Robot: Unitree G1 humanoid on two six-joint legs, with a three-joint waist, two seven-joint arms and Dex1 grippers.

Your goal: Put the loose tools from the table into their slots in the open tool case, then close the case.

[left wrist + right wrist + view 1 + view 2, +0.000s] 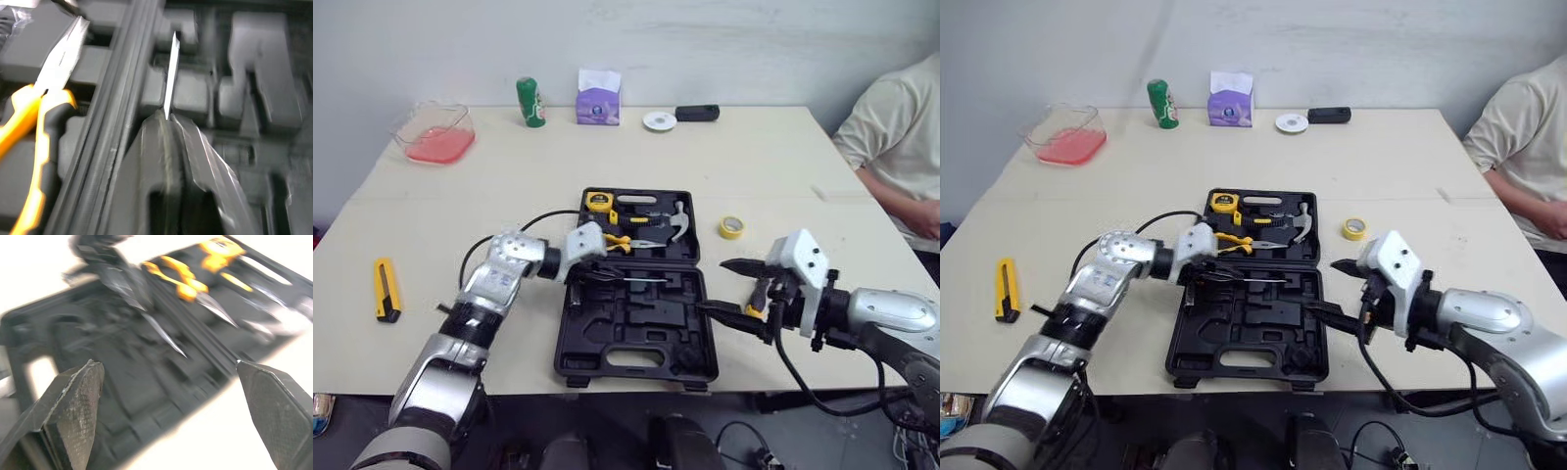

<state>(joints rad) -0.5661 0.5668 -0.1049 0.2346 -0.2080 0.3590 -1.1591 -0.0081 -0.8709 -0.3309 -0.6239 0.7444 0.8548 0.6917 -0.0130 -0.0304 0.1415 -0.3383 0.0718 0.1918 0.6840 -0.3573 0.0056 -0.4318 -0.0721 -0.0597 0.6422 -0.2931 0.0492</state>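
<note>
pinching a thin metal rod [170, 73], left fingers [146, 161] hover over the tool case [636, 343]; right fingers [73, 396] spread.

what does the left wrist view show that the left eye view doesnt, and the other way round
Left wrist view adds: a close look at the left gripper pinched shut on the end of a thin metal shaft. Left eye view adds: the open right gripper at the case's right edge, plus a yellow utility knife and a tape roll loose on the table. Both share: the yellow-handled pliers and the black tool case.
</note>
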